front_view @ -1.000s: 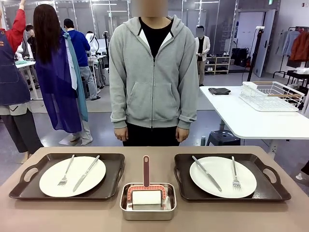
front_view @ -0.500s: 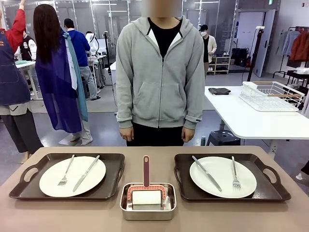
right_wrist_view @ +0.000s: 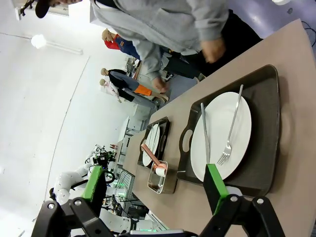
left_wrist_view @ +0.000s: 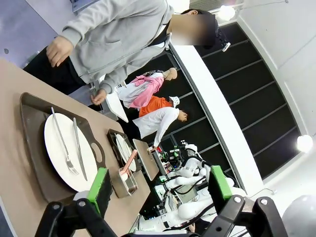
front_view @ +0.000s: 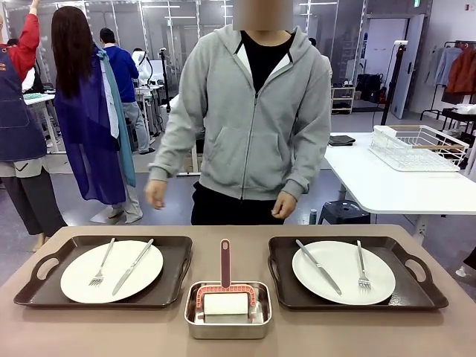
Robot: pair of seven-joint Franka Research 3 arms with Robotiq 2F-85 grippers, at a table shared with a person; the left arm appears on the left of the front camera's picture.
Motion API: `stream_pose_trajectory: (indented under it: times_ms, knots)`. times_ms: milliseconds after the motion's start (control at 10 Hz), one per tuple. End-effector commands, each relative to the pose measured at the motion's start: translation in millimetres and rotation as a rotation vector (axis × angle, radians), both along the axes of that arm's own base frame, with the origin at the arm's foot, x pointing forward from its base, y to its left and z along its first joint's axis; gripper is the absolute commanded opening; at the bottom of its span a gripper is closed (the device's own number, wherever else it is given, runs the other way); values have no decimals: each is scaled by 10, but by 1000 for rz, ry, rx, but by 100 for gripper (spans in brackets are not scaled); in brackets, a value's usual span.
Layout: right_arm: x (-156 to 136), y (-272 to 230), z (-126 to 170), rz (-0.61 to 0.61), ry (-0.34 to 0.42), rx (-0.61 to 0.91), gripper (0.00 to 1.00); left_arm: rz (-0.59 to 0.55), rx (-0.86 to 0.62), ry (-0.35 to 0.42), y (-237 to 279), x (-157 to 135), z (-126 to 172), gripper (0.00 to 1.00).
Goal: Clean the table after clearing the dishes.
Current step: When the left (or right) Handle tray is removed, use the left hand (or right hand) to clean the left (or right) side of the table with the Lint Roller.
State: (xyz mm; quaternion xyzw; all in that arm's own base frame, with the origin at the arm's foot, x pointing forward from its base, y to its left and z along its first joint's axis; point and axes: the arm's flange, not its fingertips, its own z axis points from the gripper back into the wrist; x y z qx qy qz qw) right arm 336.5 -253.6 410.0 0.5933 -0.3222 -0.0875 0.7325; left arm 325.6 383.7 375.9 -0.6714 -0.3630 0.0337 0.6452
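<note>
On the taupe table (front_view: 230,346) lie two dark trays. The left tray (front_view: 104,271) bears a white plate (front_view: 111,271) with a fork and knife; the right tray (front_view: 355,272) bears a plate (front_view: 343,271) with a knife and fork. The left plate (left_wrist_view: 66,153) lies well beyond my left gripper (left_wrist_view: 160,181), which is open and holds nothing. My right gripper (right_wrist_view: 155,183) is open too, with the right plate (right_wrist_view: 219,138) beyond it. A person in a grey hoodie (front_view: 249,119) stands at the far edge, one arm swung out to the left and the other hand by the hip.
A square steel pan (front_view: 227,311) sits between the trays at the near edge, with a pink-handled scrubber (front_view: 225,286) in it. A white table (front_view: 387,182) with a wire rack (front_view: 420,147) stands at the back right. Other people stand far behind on the left.
The person has shifted a little to the right and leaned towards the table, swinging one arm out to the left. The trays, plates and pan have not moved.
</note>
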Motion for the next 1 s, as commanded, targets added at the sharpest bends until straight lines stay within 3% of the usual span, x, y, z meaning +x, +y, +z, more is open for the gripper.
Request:
stream_pose_trajectory:
  times_ms: [0, 900]
  knots:
    - [-6, -5, 29, -6, 0, 5, 100, 4, 6, 4, 19, -33, 12, 100]
    - [-6, -5, 29, -6, 0, 5, 100, 4, 6, 4, 19, -33, 12, 100]
